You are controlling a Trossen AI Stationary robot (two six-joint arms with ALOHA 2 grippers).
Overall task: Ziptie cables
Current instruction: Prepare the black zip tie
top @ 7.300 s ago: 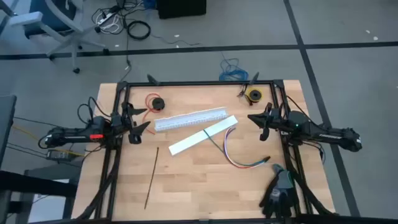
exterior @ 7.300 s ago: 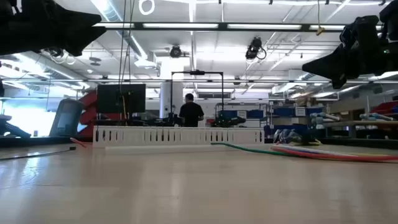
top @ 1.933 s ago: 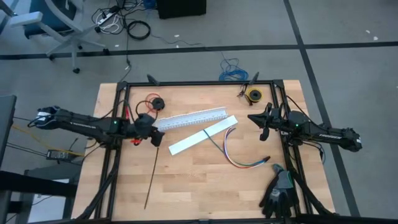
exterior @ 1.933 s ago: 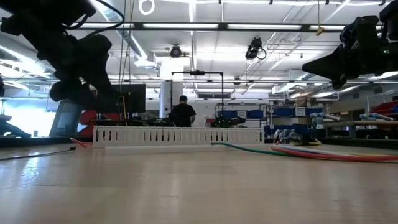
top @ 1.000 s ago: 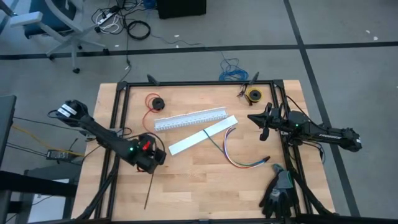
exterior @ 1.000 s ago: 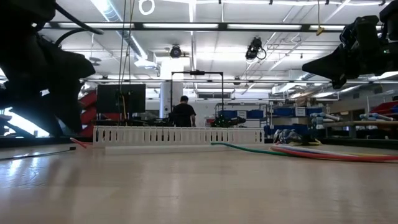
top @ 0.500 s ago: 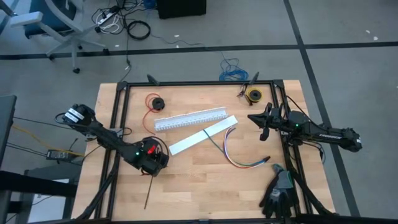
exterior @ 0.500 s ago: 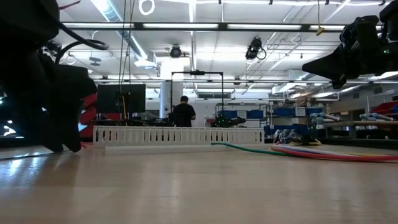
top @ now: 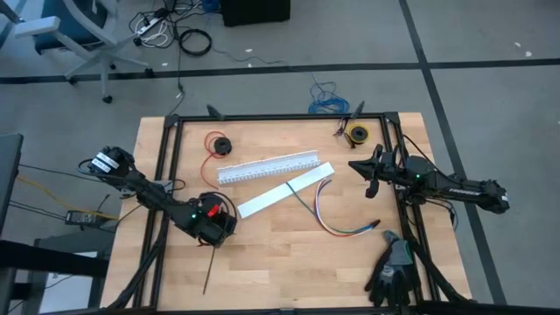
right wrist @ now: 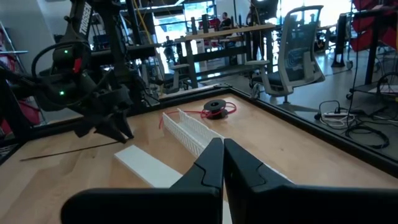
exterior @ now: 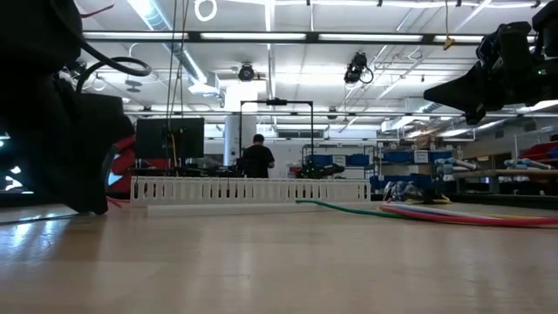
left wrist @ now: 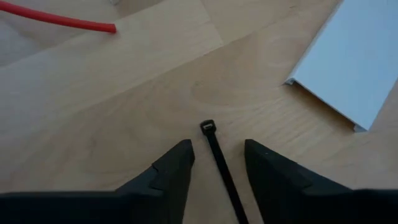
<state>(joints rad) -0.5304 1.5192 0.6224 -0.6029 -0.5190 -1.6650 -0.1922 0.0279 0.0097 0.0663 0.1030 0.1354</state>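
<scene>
Black and thin, the ziptie lies on the wooden worktop at its near left, its head between the parted fingers of the left hand, which grips nothing. The cables curve at right-centre. The right hand, fingers pressed together, hangs by the right edge. "TROSSEN" reads on the left arm.
</scene>
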